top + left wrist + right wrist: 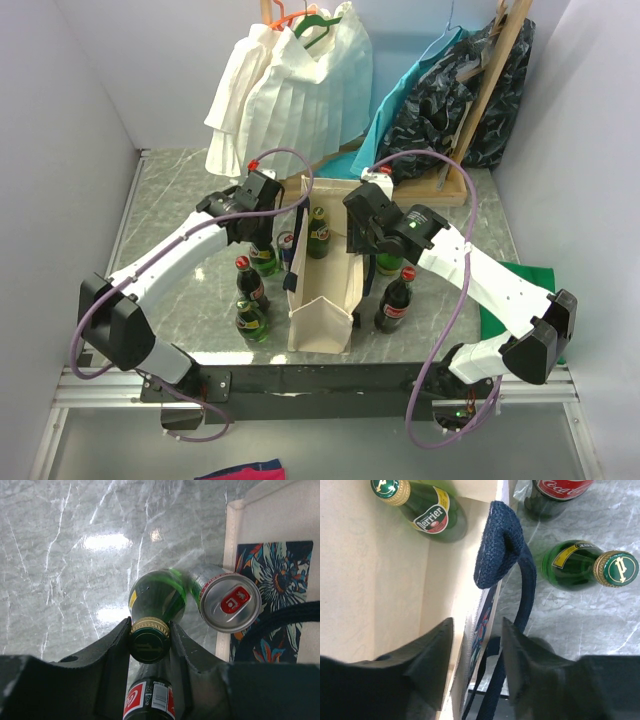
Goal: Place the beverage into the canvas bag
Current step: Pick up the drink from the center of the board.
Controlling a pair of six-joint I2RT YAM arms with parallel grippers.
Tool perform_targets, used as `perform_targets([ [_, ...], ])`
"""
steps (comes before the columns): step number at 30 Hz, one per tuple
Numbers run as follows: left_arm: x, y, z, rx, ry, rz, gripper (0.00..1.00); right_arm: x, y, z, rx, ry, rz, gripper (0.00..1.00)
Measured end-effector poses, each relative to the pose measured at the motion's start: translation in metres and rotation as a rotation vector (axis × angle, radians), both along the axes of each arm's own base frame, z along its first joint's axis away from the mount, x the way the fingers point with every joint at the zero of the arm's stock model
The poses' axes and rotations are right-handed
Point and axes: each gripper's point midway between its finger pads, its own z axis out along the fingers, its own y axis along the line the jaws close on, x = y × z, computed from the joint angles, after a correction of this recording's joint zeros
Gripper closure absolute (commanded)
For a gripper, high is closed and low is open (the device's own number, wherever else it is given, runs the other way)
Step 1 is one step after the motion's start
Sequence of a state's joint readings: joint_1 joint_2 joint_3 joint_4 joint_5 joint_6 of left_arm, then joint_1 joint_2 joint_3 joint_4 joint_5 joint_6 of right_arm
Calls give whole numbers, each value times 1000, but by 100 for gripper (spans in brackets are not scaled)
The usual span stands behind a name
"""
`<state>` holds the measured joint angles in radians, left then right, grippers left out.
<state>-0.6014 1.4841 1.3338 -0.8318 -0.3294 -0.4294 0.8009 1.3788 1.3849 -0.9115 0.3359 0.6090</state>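
Marble tabletop (pixel 170 200), from above: the open canvas bag (pixel 320 325) is being flanked by both arms. Left wrist: the upright green bottle (pixel 157 595) is being clamped at the cap by the left gripper (pixel 150 630), bag just rightward (past a can (pixel 230 602)). Right wrist: its wall is being straddled by the right gripper (pixel 477 625), grip unclear.

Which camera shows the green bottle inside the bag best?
The right wrist view: the green bottle shows its label and gold cap. The top view shows it small inside the bag; the left wrist view misses it.
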Motion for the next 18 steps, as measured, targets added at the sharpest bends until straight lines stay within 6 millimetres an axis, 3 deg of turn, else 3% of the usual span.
perform_targets([
  [10,-4,-1,6,9,26,-35,99,0,0,-5,-1,3,1,40],
  [18,7,1,31,-5,-16,-35,99,0,2,-7,7,0,2,39],
])
